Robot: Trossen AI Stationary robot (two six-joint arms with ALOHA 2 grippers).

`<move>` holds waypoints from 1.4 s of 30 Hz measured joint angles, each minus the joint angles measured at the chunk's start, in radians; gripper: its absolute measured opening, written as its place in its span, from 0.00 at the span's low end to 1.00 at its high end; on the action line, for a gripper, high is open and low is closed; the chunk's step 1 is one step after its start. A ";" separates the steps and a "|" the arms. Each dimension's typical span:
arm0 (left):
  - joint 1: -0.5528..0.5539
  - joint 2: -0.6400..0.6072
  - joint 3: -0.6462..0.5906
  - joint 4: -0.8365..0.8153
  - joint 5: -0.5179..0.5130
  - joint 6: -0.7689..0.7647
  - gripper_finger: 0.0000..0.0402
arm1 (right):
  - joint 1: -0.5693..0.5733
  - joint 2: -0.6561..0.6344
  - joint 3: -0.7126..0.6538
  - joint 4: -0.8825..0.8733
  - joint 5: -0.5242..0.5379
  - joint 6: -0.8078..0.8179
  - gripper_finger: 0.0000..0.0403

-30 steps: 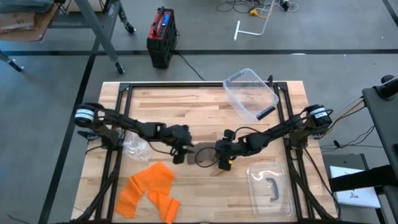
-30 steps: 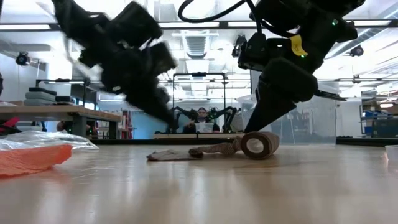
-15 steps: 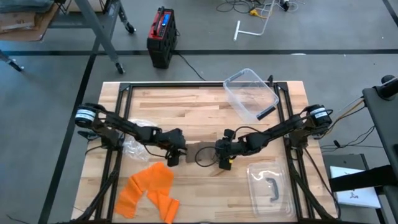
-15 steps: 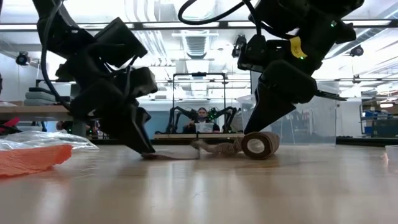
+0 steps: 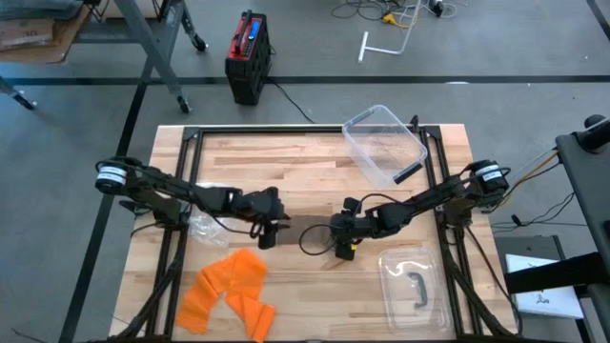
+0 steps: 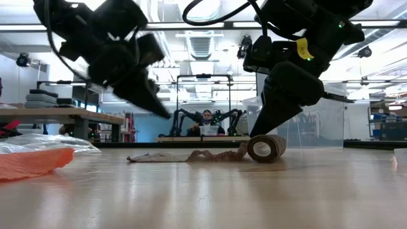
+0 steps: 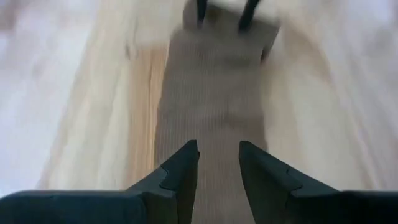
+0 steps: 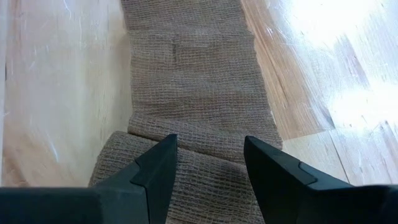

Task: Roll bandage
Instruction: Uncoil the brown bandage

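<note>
The bandage [image 6: 210,154] lies mid-table, long axis running from its rolled end toward the left gripper [image 5: 268,229]. The right gripper [image 5: 340,240] is nearest, fingers straddling the roll, can't tell if squeezing. Left gripper hovers above the loose tail, narrowly parted, empty. Beyond the roll, a clear tub [image 5: 385,143] stands empty, one dark handle on its end.

No readable text, label, brand, number or sign anywhere. Yellow tag [image 6: 304,47] on the right arm in the low view, too small to read.
</note>
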 joint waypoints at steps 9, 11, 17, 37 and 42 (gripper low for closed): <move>-0.004 0.230 0.021 0.081 0.005 -0.042 0.25 | 0.001 -0.001 0.000 -0.016 -0.002 0.001 0.45; -0.004 0.254 0.026 0.039 0.003 -0.038 0.24 | 0.001 -0.009 0.000 -0.035 -0.008 -0.004 0.45; -0.004 0.240 0.009 -0.045 -0.015 0.013 0.25 | 0.000 -0.018 0.002 -0.046 -0.031 -0.045 0.45; -0.002 0.043 0.023 -0.125 -0.095 0.128 0.28 | 0.000 -0.005 0.000 0.239 0.026 -0.040 0.45; -0.002 0.072 0.037 -0.065 -0.073 0.125 0.27 | -0.011 0.087 0.016 0.461 0.028 -0.053 0.45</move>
